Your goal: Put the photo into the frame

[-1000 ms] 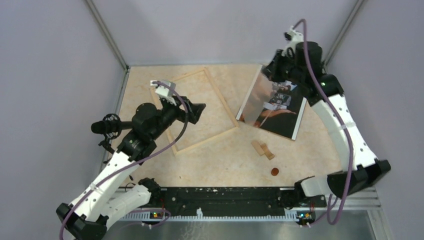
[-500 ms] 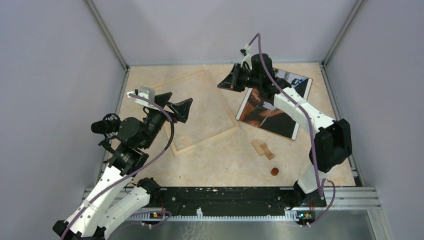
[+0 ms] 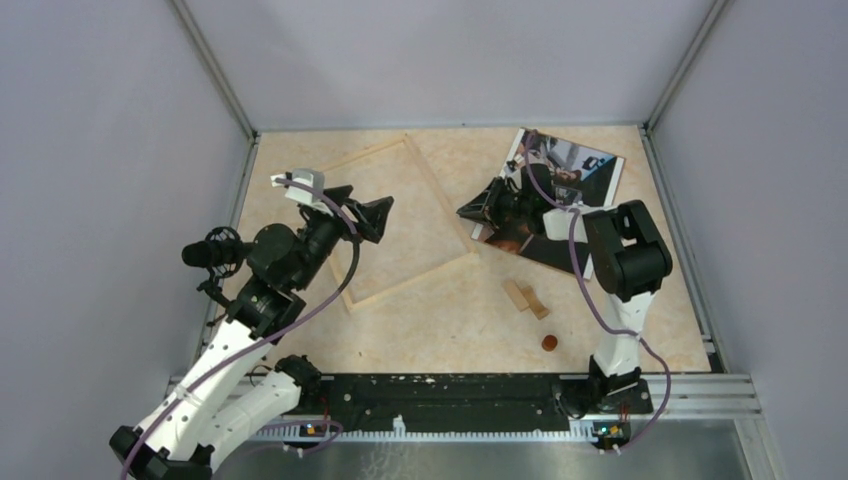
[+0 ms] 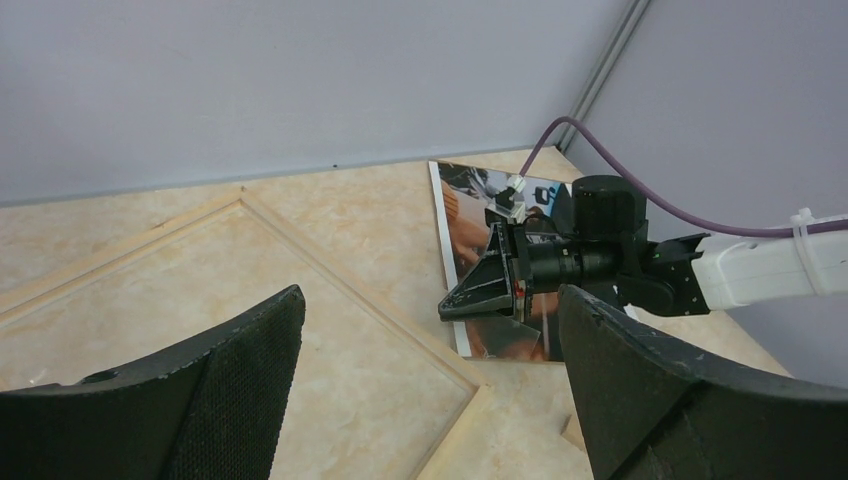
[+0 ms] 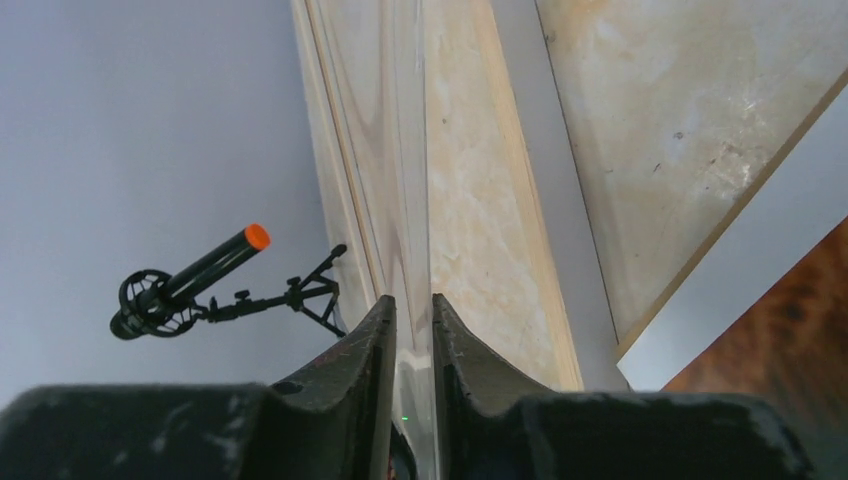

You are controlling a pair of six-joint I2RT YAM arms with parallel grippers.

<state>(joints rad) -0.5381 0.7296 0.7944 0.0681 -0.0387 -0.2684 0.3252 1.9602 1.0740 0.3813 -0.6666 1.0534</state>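
The photo point(image 3: 575, 175) lies flat at the back right of the table, dark picture side up with a white border. It also shows in the left wrist view as the photo point(image 4: 462, 200), and its brown corner as the photo point(image 5: 800, 340) in the right wrist view. The pale wooden frame point(image 3: 445, 200) lies empty left of it, its near slat as the frame point(image 4: 330, 265). My right gripper point(image 3: 465, 212) sits low at the photo's left edge. Its jaws point(image 5: 413, 300) stand a narrow gap apart, with a thin clear sheet point(image 4: 497, 335) edge-on between them. My left gripper point(image 3: 360, 205) hangs wide open above the frame, holding nothing point(image 4: 428, 300).
Two small wooden blocks point(image 3: 525, 297) and a small brown disc point(image 3: 549, 343) lie near the photo's front corner. A microphone on a stand point(image 3: 210, 252) sits at the table's left edge. Grey walls close in the back and both sides.
My right arm swung down from high at the back right to the photo's left edge, bringing the clear sheet low, and its jaws parted slightly. The left gripper shifted a little over the frame.
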